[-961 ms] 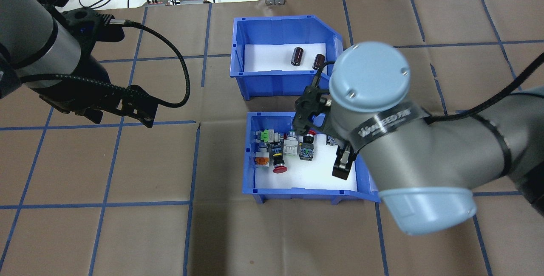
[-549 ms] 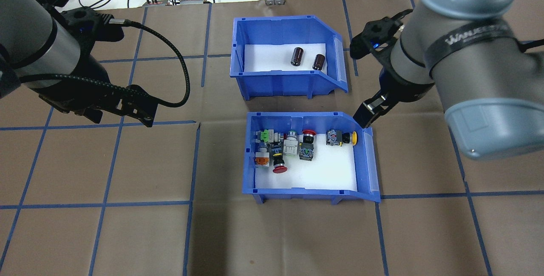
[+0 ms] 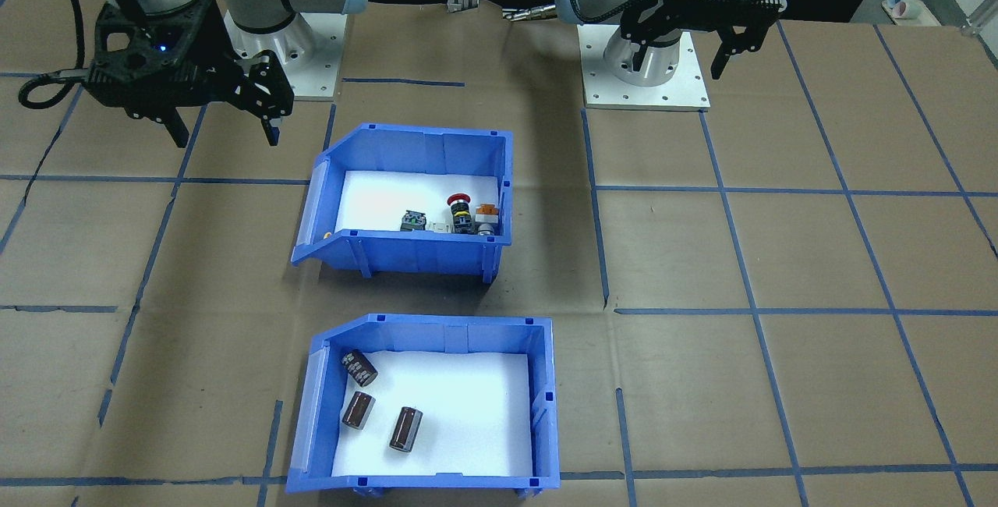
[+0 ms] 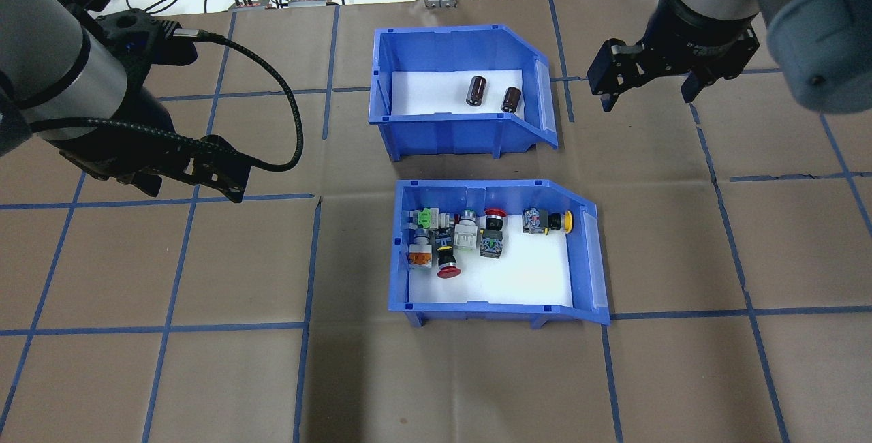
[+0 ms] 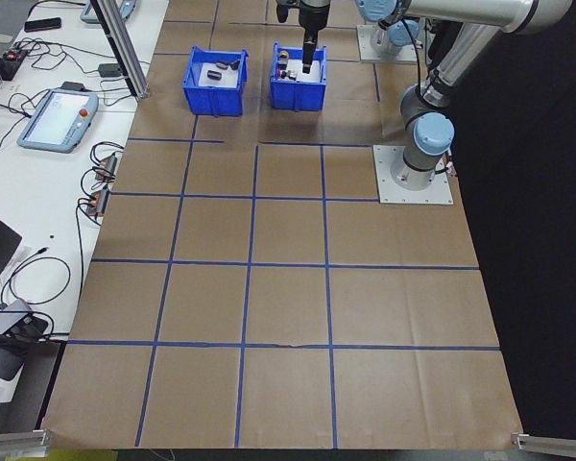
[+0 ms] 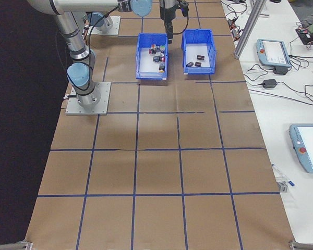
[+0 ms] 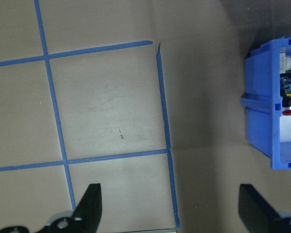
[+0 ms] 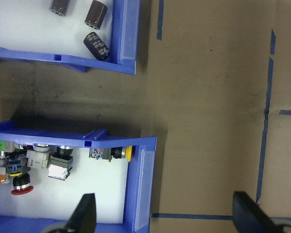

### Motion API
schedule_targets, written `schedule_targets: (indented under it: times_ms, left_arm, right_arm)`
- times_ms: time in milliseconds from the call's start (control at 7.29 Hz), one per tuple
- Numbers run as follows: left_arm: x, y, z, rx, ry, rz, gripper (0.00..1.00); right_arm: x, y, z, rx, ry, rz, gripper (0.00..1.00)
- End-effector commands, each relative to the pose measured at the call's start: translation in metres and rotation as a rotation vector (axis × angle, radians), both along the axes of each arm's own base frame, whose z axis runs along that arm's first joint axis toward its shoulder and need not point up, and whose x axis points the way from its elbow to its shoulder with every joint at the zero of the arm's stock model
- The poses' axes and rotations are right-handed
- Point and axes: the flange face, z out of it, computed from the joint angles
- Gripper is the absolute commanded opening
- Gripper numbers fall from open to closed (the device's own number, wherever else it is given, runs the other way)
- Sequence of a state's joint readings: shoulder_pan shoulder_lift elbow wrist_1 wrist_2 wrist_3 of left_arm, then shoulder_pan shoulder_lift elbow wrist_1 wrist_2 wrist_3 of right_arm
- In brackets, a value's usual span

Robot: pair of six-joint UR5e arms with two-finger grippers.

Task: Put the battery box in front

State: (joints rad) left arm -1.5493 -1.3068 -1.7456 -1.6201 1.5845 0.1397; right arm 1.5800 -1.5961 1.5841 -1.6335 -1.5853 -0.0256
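Going left to right across your overhead view, you have the left gripper [image 4: 194, 180] first, hanging above bare table [image 4: 204, 375] well to the left of both bins. Its wrist camera shows the two fingers spread wide with nothing between them, and only the corner of the switch bin at the frame's right edge.

In the middle you have two blue bins, one behind the other and apart. The nearer one to the robot is the switch bin [image 4: 402, 252], holding a cluster of coloured push-buttons [image 4: 456, 235] along its far wall; too crowded to count surely, though a yellow-capped one [image 4: 548, 221] sits by itself toward the sloped side. The farther one is the battery box [image 4: 443, 133], on the operators' side of the table, away from the robot.

Count the cells [image 3: 359, 409] from the front-facing view: three, all lying on their sides on the white foam, gathered toward the sloped end. The overhead view shows only two, the third hidden by the box wall.

The box's long axis runs across the table, left to right. Its sloped open front points toward the robot's right, the same way as the switch bin's.

Furthest right you have the right gripper [image 4: 647, 88], held above the table just beyond the box's sloped end, touching neither bin. Its fingers are spread apart and empty.
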Motion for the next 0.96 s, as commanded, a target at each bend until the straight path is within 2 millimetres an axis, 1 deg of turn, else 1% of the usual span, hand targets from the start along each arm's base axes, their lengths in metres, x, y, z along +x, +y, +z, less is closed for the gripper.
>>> schedule_targets:
  times_ms: [0, 412, 824]
  left_arm:
    - [0.0, 0.0, 0.001, -0.002, 0.0, 0.0, 0.99]
    - [0.0, 0.0, 0.002, -0.005, 0.0, 0.002, 0.99]
    - [0.0, -0.001, 0.002, -0.005, 0.0, 0.0, 0.99]
  right_arm:
    - [-0.004, -0.008, 0.0, 0.027, -0.007, -0.094, 1.0]
    - [-0.004, -0.006, -0.011, 0.049, -0.006, -0.096, 1.0]
    - [-0.004, -0.007, -0.01, 0.047, -0.007, -0.097, 1.0]
